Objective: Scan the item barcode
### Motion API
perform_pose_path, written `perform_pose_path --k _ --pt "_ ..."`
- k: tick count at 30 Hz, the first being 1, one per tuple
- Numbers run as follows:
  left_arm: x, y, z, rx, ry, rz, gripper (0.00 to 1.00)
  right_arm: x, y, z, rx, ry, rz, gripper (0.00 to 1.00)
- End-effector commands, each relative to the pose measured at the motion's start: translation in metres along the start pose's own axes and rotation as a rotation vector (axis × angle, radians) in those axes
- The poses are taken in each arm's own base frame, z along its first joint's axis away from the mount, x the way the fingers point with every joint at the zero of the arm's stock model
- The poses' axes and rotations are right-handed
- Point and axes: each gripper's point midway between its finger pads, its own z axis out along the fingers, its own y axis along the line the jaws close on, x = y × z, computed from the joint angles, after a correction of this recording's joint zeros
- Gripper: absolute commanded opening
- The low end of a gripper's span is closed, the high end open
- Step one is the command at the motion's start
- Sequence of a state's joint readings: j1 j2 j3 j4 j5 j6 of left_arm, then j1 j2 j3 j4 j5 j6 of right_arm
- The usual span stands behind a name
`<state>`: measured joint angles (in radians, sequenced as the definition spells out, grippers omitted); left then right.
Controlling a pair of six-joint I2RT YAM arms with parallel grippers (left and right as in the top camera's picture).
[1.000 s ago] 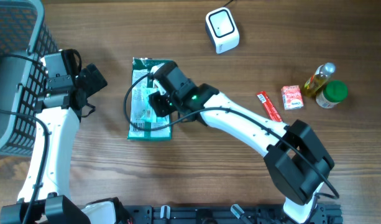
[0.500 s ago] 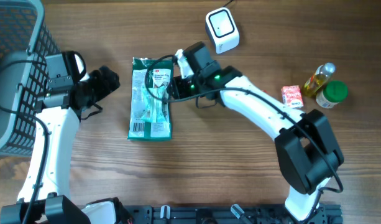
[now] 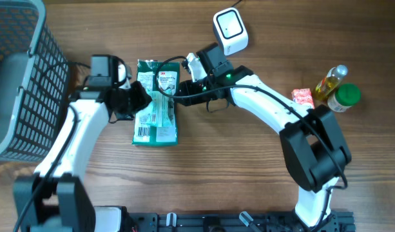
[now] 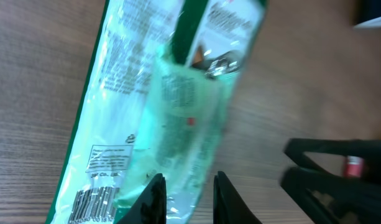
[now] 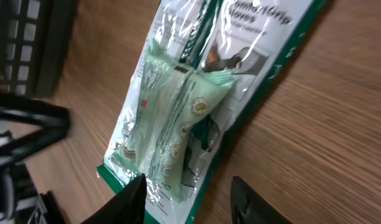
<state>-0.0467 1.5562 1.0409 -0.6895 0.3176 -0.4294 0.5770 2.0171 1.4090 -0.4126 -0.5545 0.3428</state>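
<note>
wood-grain table (image 3: 236, 161) bears a flat, crinkly green plastic packet (image 3: 157, 125).

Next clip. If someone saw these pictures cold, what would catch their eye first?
The green packet lying mid-table, with both arms bent in over it: the left gripper hovers above its left side, and the right gripper hangs open at its upper right edge. Next come the white scanner at the top of the overhead view, just beyond the right arm, and the dark mesh basket filling the left corner.

blurred print on packet (image 4: 178, 106); basket (image 3: 23, 84) edge-cropped
</note>
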Motion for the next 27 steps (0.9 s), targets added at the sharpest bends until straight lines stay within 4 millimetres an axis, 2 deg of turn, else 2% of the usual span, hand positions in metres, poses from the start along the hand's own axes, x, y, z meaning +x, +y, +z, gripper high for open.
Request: perform_pose_path --k 1,4,12,15,18,22,25,27 --pt "0.007 0.023 0.025 -0.101 0.047 -0.05 0.2 0.015 -0.002 0.021 -0.089 0.064 0.038 0.37" --pt "0.011 0.03 0.038 -0.122 0.08 -0.06 0.25 0.015 0.002 0.028 -0.136 0.069 0.045 0.36" --pt "0.024 0.052 0.065 -0.194 0.162 -0.082 0.27 0.018 -0.005 0.048 -0.141 0.076 0.106 0.37" --pt "0.021 0.063 0.065 -0.247 0.148 -0.078 0.04 0.019 -0.004 0.051 -0.134 0.077 0.101 0.35" --pt "0.007 0.059 0.053 -0.227 0.107 -0.09 0.04 0.009 -0.001 0.045 -0.14 0.051 0.119 0.32" --pt "-0.019 0.042 0.021 -0.172 0.034 -0.099 0.04 -0.007 0.003 0.035 -0.151 0.01 0.101 0.33" --pt "-0.033 0.02 0.001 -0.088 -0.027 -0.078 0.18 -0.008 0.003 0.035 -0.15 0.008 0.118 0.39" --pt "-0.033 0.021 -0.002 -0.102 -0.041 -0.072 0.21 -0.005 0.002 0.037 -0.148 0.018 0.124 0.47"
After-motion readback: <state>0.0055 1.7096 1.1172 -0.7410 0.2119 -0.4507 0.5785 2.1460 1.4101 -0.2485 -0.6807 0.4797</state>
